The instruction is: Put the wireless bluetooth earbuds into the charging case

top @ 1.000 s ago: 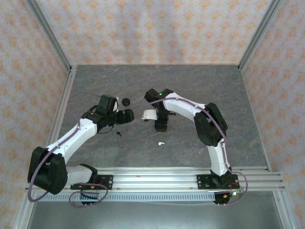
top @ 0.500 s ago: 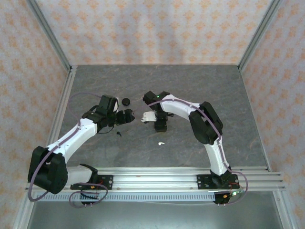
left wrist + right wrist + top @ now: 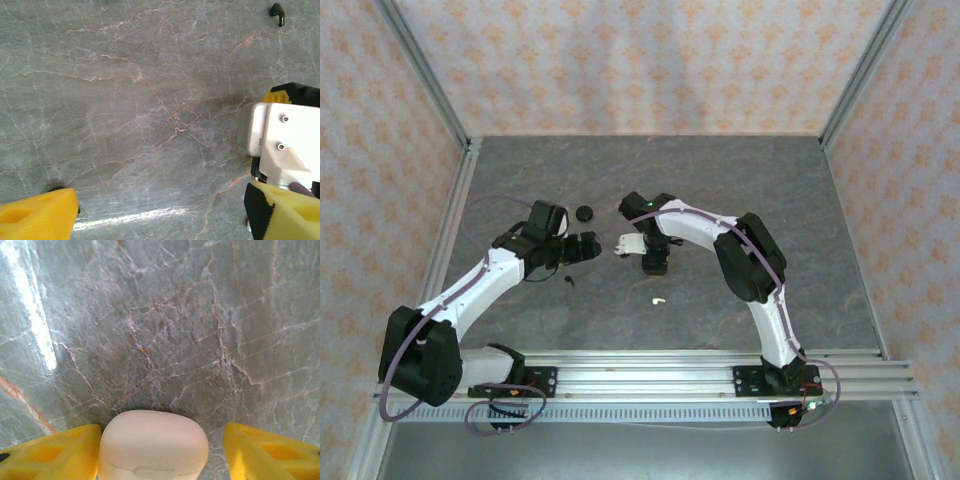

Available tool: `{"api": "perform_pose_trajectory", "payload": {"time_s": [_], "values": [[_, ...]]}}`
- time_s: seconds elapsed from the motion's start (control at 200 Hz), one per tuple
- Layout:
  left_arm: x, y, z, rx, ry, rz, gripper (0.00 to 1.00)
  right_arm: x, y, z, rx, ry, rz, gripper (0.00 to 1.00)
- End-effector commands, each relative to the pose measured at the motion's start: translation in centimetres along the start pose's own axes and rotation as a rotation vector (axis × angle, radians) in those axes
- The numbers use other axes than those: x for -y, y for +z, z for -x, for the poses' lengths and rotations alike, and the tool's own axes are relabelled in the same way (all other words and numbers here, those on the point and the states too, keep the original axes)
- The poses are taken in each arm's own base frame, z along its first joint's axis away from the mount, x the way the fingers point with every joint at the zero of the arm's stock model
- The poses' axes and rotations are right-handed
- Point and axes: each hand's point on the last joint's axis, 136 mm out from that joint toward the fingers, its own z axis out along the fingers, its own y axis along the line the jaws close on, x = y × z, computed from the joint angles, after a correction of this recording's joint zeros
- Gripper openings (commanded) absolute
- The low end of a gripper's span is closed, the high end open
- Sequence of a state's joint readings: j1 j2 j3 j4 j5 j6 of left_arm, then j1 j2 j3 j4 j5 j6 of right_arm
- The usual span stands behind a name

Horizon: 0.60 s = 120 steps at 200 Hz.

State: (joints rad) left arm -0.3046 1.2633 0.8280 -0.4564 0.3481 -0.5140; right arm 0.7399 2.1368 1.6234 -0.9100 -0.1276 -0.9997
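A closed white charging case (image 3: 152,442) lies on the grey marbled table between the yellow fingers of my right gripper (image 3: 161,454). The left finger touches the case and the right finger (image 3: 272,452) stands off it with a gap, so the gripper is open. From above, the case (image 3: 629,243) sits at that gripper's tip (image 3: 638,246). My left gripper (image 3: 588,247) hovers just to its left, open with nothing between its fingers (image 3: 37,217). A black earbud (image 3: 568,280) (image 3: 277,13) lies near the left arm. A white earbud (image 3: 658,299) lies nearer the front.
A small round black case (image 3: 585,212) sits behind the left gripper. Patterned walls and metal posts (image 3: 460,150) close in the table on three sides. The rail holding both arm bases (image 3: 650,370) runs along the near edge.
My right gripper has shifted slightly left around the white case and its jaws have narrowed. The left arm has hardly moved.
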Motion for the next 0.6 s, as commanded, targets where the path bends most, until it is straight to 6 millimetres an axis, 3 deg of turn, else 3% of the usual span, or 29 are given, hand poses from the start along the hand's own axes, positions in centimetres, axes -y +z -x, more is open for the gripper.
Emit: {"api": "perform_pose_trajectory", "payload": {"time_s": [0.0, 0.265, 0.595], "values": [[-0.3, -0.7, 0.6, 0.020, 0.019, 0.027, 0.87, 0.3, 1.5, -0.1, -0.027, 0.118, 0.007, 0.61], [-0.4, -1.1, 0.8, 0.034, 0.032, 0.034, 0.87, 1.0, 1.6, -1.2, -0.108, 0.445, -0.014, 0.45], [-0.1, -1.9, 1.1, 0.054, 0.042, 0.029, 0.87, -0.4, 2.0, -2.1, -0.165, 0.637, 0.061, 0.46]]}}
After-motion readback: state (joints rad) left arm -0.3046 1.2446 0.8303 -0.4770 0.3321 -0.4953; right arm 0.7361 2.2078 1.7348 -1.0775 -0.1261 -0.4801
